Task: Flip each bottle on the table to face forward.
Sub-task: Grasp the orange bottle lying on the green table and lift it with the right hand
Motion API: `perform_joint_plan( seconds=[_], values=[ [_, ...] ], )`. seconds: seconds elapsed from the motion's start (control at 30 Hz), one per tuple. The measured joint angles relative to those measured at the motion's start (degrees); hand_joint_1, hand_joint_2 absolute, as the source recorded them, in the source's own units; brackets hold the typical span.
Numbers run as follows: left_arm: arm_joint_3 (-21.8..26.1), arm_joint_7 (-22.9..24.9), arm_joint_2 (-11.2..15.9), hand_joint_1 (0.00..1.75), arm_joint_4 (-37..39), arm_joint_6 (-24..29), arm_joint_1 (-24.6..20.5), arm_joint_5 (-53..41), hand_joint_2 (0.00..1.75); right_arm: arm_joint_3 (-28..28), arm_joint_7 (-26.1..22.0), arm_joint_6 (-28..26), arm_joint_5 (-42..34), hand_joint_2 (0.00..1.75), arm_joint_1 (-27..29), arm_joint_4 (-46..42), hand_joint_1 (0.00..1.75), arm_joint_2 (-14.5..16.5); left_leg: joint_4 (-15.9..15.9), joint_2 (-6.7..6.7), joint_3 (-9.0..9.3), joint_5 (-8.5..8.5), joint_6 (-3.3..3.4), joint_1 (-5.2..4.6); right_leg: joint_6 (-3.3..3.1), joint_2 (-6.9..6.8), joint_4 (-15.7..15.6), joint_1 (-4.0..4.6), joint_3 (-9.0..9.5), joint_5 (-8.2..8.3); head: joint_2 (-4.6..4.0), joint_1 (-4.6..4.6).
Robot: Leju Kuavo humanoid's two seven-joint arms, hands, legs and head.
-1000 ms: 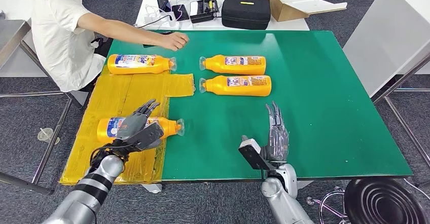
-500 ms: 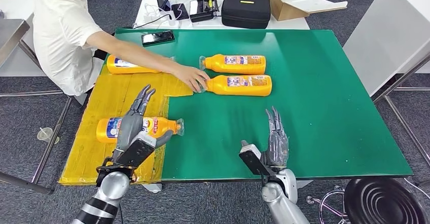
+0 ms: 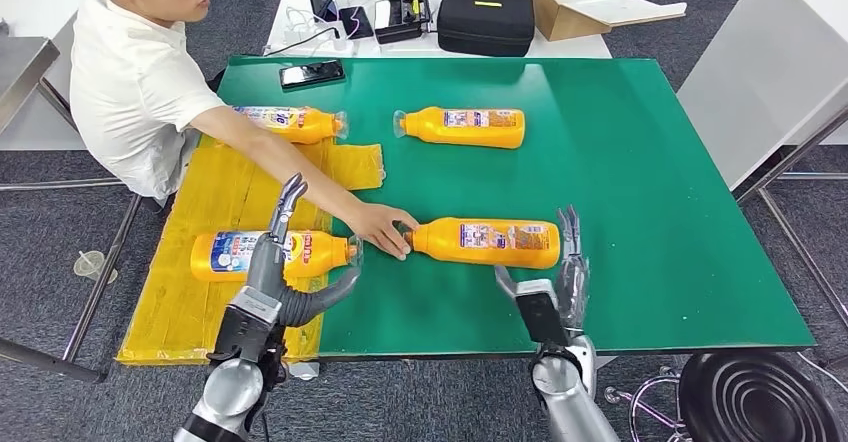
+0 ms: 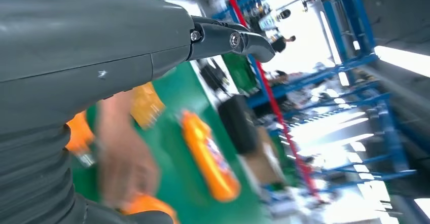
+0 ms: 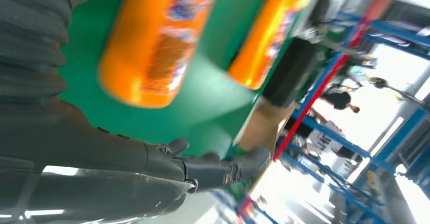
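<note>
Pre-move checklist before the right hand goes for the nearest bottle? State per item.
1. Right hand free: ok, fingers apart, holding nothing, just in front of the bottle.
2. Left hand free: ok, raised with fingers spread, holding nothing, in front of the bottle on the yellow sheet.
3. Target within reach: ok, the nearest bottle lies on its side on the green table right ahead of the right hand.
4. Workspace clear of people: not ok, a person's hand is at the cap end of that bottle.
5. Label side up on target: cannot tell whether front or back.
6. Far bottle: ok, lying apart, no obstruction.
</note>
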Motion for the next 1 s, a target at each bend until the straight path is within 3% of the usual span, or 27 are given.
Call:
perform_joint_plan(
  seconds=[0.37,0.57,0.63,0.7,0.77,0.93,1.0],
  values=[
    [-2.2,-3.3,-4.6,0.0,3.1,1.0,-4.4,8.5,1.75,-1.3,-0.9,5.6,-11.2,1.75,5.1,-18.4,0.0,-0.4,0.0,-0.03,-0.06,0.0,0.0,0.0,0.01,-0.06,0.0,0.0,-0.05,0.01,0.0,-0.01],
    [-2.5,-6.7,-7.6,0.0,7.9,3.8,-9.3,11.2,1.75,-2.6,-0.9,8.8,-12.8,1.75,3.5,-20.6,0.0,-0.4,0.0,-0.03,-0.04,0.02,0.02,-0.01,0.02,-0.06,0.0,-0.01,0.01,0.03,0.0,0.0],
    [-2.7,-7.1,-8.2,0.0,9.3,4.2,-10.6,11.7,1.75,-3.2,-0.9,9.4,-12.6,0.87,2.7,-20.3,0.0,-0.3,0.0,-0.04,-0.04,0.03,0.02,-0.01,0.02,-0.06,0.0,-0.01,0.03,0.04,0.0,0.01],
    [-2.9,-7.2,-8.6,0.0,10.2,4.4,-11.3,11.9,1.75,-3.7,-0.9,9.4,-12.1,0.87,2.1,-19.9,0.0,-0.3,0.0,-0.04,-0.04,0.03,0.02,-0.01,0.03,-0.06,0.0,-0.01,0.03,0.03,0.0,0.0],
    [-3.0,-7.4,-8.8,0.0,10.8,4.7,-11.6,12.2,1.75,-4.0,-0.9,8.3,-9.2,1.75,1.4,-18.7,0.0,-0.4,0.0,-0.03,-0.04,0.02,0.02,-0.01,0.03,-0.05,0.0,-0.01,0.02,0.03,0.0,-0.01],
    [-3.2,-8.5,-9.0,0.0,11.1,5.9,-11.5,12.0,1.75,-3.9,0.3,-3.9,12.2,1.75,-1.3,-12.0,0.0,-2.7,0.0,-0.08,-0.06,0.02,0.02,-0.01,0.03,-0.07,0.0,0.0,0.02,0.02,0.0,-0.02],
    [-3.4,-8.9,-9.0,0.0,11.1,6.4,-11.2,11.7,1.75,-3.8,0.9,-6.7,17.2,1.75,-2.4,-9.0,0.0,-4.0,0.0,-0.11,-0.06,0.02,0.02,-0.01,0.03,-0.08,0.0,-0.01,0.05,0.01,0.0,-0.01]
  ],
)
